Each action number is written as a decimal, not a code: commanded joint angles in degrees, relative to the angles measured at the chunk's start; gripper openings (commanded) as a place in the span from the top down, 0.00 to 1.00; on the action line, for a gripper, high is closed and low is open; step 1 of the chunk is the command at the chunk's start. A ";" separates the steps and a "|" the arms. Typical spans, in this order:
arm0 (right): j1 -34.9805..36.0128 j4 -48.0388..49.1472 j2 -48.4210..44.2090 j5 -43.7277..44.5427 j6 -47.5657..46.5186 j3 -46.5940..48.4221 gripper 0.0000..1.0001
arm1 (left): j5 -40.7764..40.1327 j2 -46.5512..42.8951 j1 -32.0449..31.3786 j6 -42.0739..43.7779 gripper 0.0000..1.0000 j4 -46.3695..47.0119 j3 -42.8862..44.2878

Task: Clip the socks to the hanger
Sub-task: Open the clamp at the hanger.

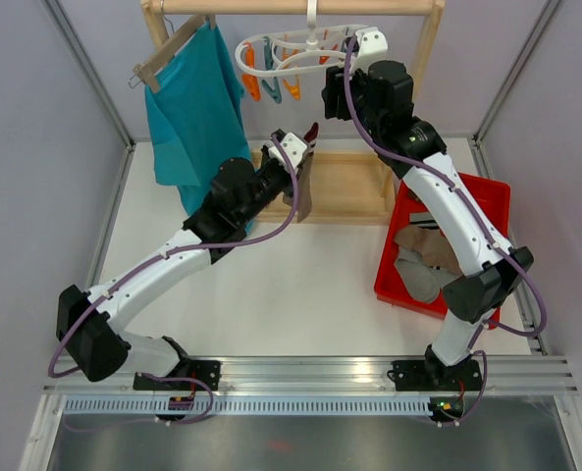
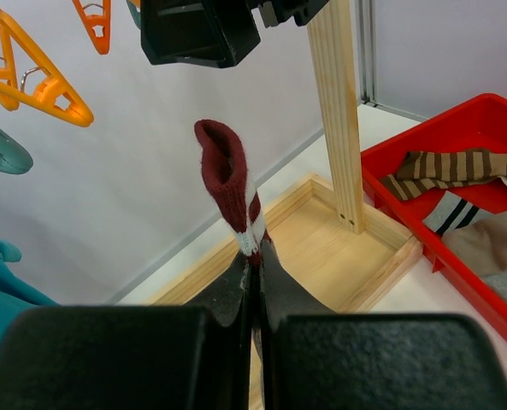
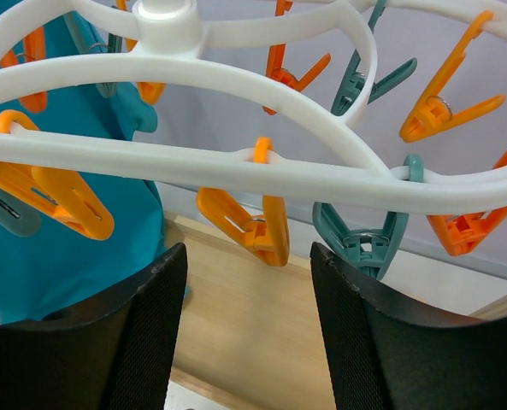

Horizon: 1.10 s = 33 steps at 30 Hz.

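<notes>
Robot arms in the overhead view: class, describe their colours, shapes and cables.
The left arm and right arm have white links between bulky black joints; a purple cable loops along each; the fingers are black, finely textured.

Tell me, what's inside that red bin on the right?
Loose socks: one brown-and-tan striped sock, others grey or tan. The right arm crosses over the red bin, hiding part of its contents.

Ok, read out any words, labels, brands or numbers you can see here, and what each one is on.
None: no readable text shows on the hanger, clips, socks, shirt or red bin in any view.
Anything on the arm bases is too small to tell.
</notes>
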 commanded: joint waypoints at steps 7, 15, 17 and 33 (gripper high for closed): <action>-0.14 4.77 0.76 1.16 -2.02 3.58 0.34 | 1.98 0.73 0.57 0.93 0.98 2.14 2.47; -0.06 5.65 2.26 0.90 -2.02 4.81 0.33 | 2.06 1.08 0.75 0.93 0.98 2.06 2.73; 0.03 5.82 2.35 0.90 -2.02 4.81 0.33 | 2.06 1.08 0.84 0.84 0.98 2.05 2.73; 0.29 6.00 4.01 2.22 -4.66 7.00 0.35 | 2.06 1.44 1.01 0.93 0.98 1.62 3.17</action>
